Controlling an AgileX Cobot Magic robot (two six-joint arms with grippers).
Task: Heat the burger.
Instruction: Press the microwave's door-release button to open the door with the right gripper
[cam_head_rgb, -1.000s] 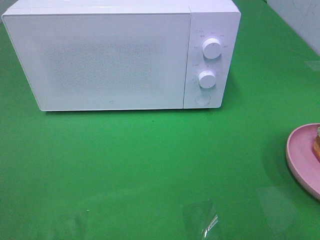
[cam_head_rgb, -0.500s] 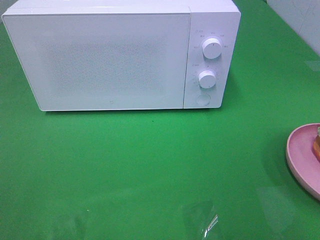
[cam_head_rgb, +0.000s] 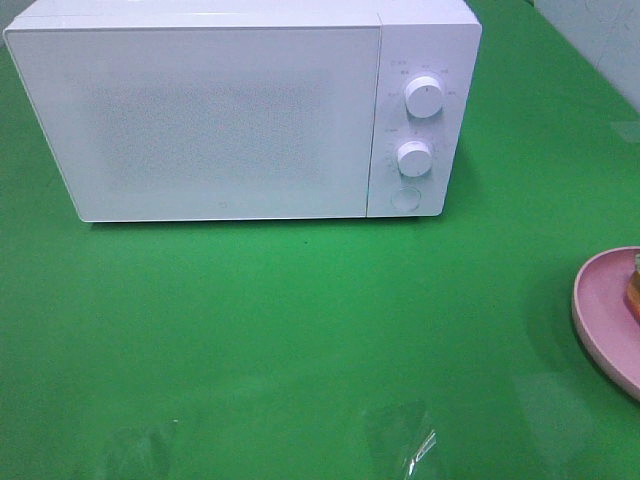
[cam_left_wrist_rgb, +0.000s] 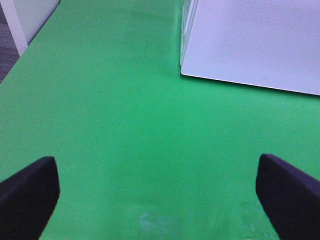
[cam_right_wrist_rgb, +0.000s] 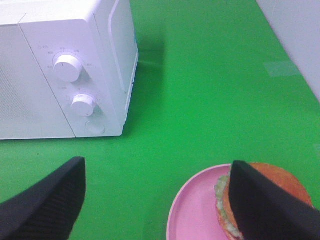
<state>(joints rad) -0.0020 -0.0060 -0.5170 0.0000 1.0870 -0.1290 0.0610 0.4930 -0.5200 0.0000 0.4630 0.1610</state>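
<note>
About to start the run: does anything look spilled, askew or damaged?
Nothing serious. The microwave stands square with its door shut, and the burger sits on the pink plate. The one oddity is a shiny scrap of clear film or tape on the green table, in front of the microwave.

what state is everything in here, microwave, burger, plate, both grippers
microwave door: shut
burger: sitting on the plate, outside the microwave, not gripped
pink plate: flat on the green table, apart from the microwave
left gripper: open, empty, over bare table
right gripper: open, empty, near the burger
</note>
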